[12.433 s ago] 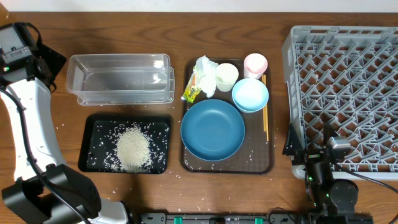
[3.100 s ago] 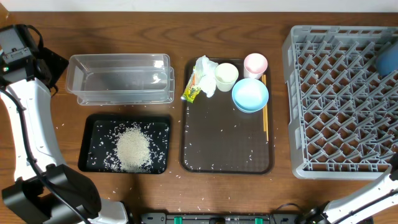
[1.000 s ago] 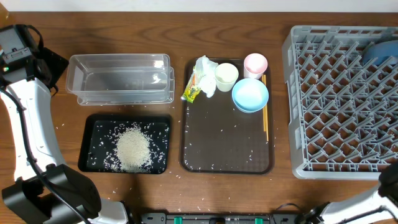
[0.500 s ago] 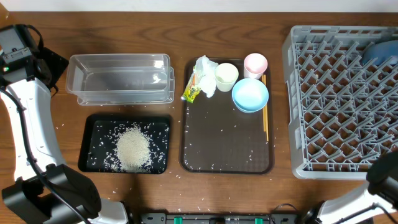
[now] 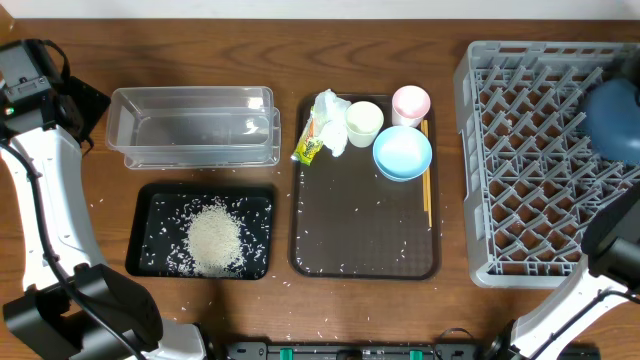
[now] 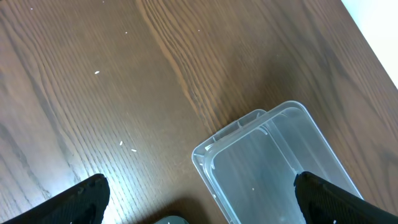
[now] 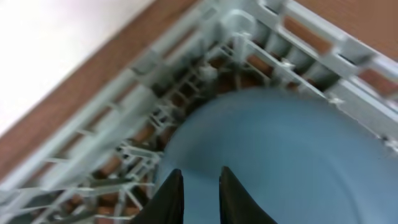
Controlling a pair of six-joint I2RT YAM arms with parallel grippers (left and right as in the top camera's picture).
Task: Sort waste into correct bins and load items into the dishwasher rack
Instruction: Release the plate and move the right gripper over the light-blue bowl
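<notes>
The deep-blue plate tilts over the far right of the grey dishwasher rack. My right gripper is nearly shut, both fingers over the face of the plate. On the brown tray sit the light-blue bowl, white cup, pink cup, crumpled tissue and yellow-green wrapper. Rice lies heaped in the black tray. My left gripper hangs open above the left end of the clear tub.
The brown serving tray holds scattered grains and a pair of chopsticks along its right side. The clear tub lies behind the black tray. My left arm runs down the table's left edge.
My right gripper's fingers have come close together. The plate has shifted from standing edge-up at the rack's far corner to a lower, more face-up tilt. The left arm has not moved.
</notes>
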